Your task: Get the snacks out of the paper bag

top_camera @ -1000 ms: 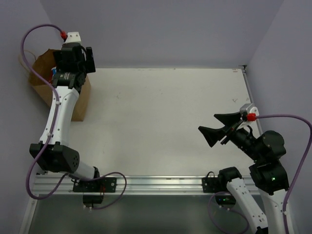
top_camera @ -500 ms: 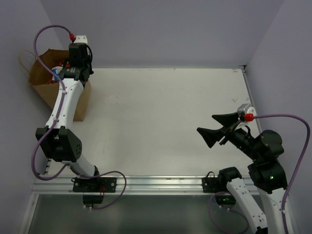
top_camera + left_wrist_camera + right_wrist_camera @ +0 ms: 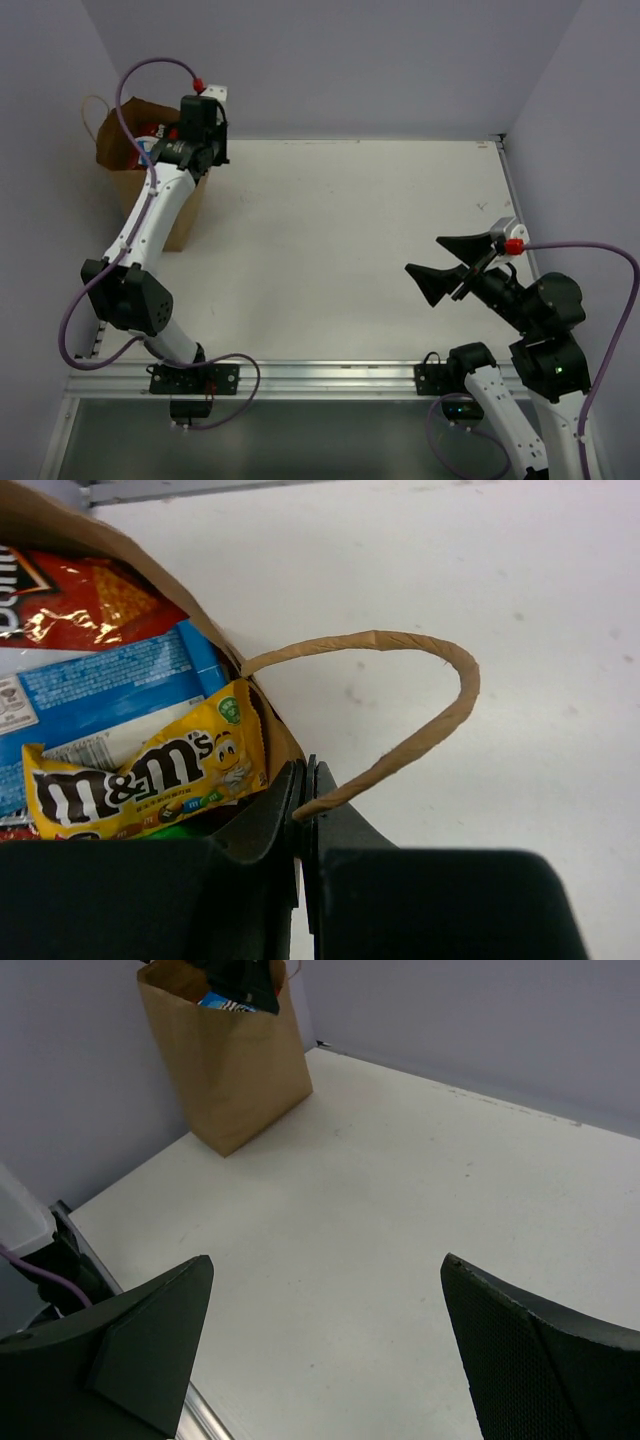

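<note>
In the far left corner the left gripper [image 3: 303, 798] clamps the handle [image 3: 425, 715] of the paper bag [image 3: 235, 1080], while the right gripper [image 3: 325, 1260] gapes near the right edge.

Snacks [image 3: 140, 775] in paper bag [image 3: 118, 152], far left

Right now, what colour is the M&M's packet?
The M&M's packet is yellow with brown lettering; clearest in left wrist view.
</note>
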Action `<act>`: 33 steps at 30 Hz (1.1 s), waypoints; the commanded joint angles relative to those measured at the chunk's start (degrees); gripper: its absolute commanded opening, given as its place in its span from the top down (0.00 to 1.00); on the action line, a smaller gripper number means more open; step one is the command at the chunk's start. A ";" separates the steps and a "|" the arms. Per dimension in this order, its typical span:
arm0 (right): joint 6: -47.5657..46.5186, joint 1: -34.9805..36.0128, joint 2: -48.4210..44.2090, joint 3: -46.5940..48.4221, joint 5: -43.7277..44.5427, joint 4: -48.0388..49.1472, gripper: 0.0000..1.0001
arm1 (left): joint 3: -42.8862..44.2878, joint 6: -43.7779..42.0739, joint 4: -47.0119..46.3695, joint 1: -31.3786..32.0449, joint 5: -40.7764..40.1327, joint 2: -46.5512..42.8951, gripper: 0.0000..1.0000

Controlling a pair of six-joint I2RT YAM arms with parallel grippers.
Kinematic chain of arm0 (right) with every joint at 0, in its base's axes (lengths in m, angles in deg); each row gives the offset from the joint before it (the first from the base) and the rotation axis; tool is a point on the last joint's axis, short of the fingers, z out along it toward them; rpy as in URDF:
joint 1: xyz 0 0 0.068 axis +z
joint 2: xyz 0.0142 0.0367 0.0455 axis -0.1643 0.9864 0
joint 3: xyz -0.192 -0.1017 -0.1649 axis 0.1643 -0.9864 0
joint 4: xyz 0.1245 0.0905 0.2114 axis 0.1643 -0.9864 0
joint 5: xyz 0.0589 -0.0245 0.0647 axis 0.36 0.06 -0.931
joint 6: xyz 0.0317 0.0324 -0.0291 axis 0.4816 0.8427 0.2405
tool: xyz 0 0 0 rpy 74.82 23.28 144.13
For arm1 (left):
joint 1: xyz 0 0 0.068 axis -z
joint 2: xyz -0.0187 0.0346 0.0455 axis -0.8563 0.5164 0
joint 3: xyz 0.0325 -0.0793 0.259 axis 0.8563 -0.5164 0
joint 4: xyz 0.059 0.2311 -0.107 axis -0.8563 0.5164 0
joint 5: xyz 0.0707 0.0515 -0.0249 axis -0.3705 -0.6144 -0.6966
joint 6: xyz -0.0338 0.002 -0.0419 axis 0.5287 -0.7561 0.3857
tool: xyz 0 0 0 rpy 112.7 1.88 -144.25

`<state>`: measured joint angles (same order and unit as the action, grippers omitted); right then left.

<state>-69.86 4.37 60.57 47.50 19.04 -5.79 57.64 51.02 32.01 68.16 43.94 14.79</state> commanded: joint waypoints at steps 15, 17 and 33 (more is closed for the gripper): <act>-1.99 0.15 -2.05 0.72 1.52 0.40 0.01 | 2.77 18.56 3.64 34.16 2.47 -4.15 1.00; -2.34 0.15 -2.40 0.81 1.70 0.22 0.01 | 3.21 18.82 4.17 34.69 1.59 -3.98 1.00; -2.25 0.15 -2.05 0.90 0.29 0.39 0.01 | 8.59 11.53 9.37 19.76 -11.51 -17.50 0.17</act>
<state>-71.55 4.37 58.34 47.50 19.59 -6.29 70.18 65.14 41.49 94.61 34.95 0.93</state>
